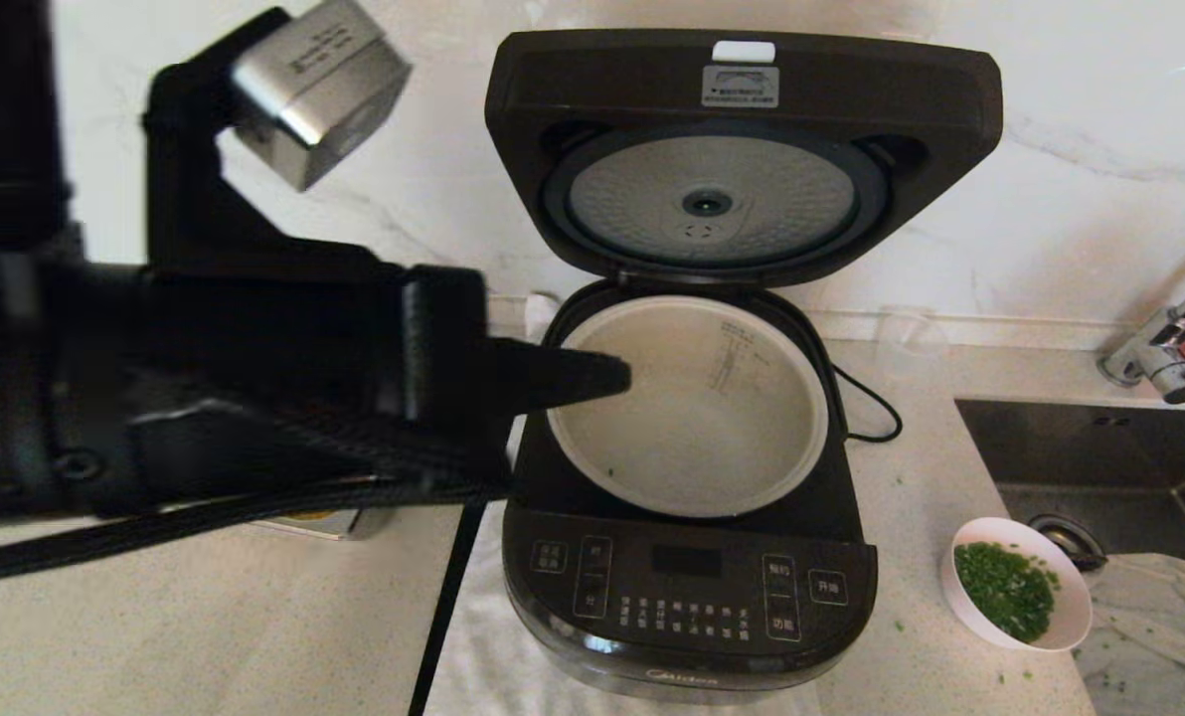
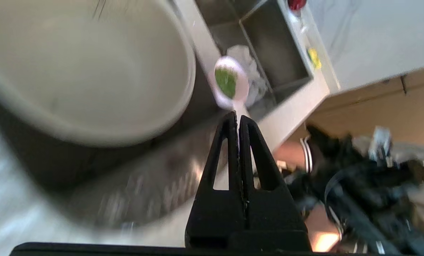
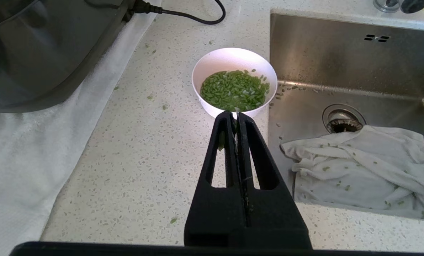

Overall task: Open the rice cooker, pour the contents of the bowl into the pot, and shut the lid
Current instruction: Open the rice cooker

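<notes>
The rice cooker sat on a white towel on the speckled pale bench, in front of a white marble wall. Its lid stood wide open, and the pot inside looked almost bare. The left pincer hung over the pot's left rim, its two fingers pressed together on nothing. To the right of the cooker, the bowl stood on the bench just beside the steel sink. It was full of green bits, and a few lay loose on the bench. The right pincer hung well back from the bowl, pressed together too. A spotted white cloth lay in the sink, and a tap stood behind it.
</notes>
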Motion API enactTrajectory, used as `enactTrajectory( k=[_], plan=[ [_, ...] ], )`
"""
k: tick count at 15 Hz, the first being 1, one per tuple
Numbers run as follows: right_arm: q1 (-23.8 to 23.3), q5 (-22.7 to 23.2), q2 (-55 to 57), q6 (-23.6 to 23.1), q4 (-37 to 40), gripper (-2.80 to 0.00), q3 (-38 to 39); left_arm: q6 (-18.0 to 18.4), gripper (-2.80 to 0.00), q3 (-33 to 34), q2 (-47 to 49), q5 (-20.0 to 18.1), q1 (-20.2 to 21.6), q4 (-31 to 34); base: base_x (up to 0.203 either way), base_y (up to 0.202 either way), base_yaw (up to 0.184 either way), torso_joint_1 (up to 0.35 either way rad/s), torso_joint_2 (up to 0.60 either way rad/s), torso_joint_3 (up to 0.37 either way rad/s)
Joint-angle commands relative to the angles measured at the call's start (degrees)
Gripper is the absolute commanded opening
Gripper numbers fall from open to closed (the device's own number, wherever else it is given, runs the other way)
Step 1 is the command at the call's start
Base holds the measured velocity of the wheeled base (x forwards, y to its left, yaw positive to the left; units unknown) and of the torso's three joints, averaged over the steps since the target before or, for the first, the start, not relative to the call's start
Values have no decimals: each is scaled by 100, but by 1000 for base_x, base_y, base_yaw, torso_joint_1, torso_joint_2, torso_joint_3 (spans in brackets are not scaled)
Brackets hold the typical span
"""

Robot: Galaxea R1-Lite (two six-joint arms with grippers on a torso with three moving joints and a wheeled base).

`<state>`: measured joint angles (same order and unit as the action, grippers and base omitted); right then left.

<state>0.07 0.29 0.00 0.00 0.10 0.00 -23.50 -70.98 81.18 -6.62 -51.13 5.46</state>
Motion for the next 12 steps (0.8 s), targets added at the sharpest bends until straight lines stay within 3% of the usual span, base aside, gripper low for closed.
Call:
enactTrajectory(
  k=[1, 4, 7, 12],
  plan=[
    [1, 6, 0, 0, -1, -280, 0, -29, -280, -384, 976, 20, -29, -412, 0, 0, 0, 0, 0, 0],
    [1, 6, 0, 0, -1, -280, 0, -34, -280, -743, 1398, 132, -29, -811, 0, 0, 0, 0, 0, 0],
    [1, 6, 0, 0, -1, -280, 0, -9, -280, -1157, 1850, 893, -29, -1575, 0, 0, 0, 0, 0, 0],
    [1, 6, 0, 0, -1, -280, 0, 347, -280, -1759, 2169, 1146, -11, -1873, 0, 0, 0, 0, 0, 0]
  ],
)
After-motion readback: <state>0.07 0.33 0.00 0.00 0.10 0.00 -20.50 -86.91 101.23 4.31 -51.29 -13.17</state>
